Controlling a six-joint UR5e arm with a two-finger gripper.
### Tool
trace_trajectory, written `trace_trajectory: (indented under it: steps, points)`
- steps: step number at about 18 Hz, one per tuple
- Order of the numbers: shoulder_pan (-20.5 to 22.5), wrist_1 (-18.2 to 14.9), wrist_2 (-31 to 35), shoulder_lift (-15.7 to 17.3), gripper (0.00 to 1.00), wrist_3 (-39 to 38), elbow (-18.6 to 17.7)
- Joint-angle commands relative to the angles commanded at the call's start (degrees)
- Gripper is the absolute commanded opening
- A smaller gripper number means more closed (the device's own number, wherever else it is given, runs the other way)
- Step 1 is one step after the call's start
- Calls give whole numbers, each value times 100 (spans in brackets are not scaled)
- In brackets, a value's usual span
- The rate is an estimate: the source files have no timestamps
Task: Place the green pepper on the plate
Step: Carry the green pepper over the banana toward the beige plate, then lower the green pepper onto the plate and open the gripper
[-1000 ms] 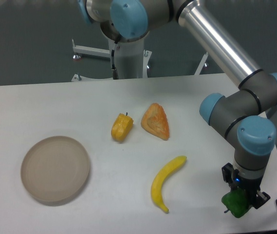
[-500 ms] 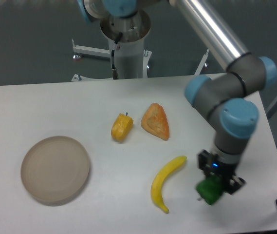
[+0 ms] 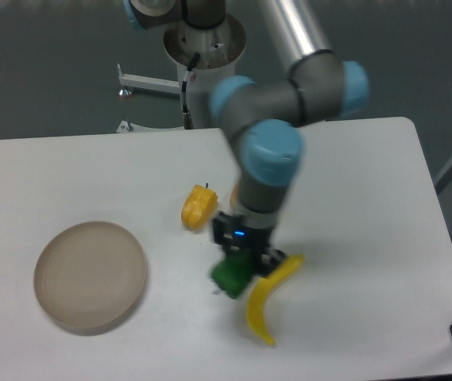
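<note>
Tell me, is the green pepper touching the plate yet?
Apart. The camera view shows bare white table between the green pepper, held in the gripper, and the plate off to its left.

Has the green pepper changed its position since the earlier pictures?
Yes. The green pepper, held in the gripper, has travelled left: from right of the banana to its left side, nearer the plate.

No text, label, brand, number or sign can be read anywhere in the view.
</note>
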Motion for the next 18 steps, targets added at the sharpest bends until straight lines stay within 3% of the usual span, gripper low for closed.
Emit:
trace_trajectory:
  steps: [6, 11, 18]
  points:
    - [-660, 1028, 26, 123, 28, -1433, -800]
    - [-1012, 1230, 26, 9, 28, -2181, -888]
    - [-1285, 1635, 79, -413, 28, -2437, -897]
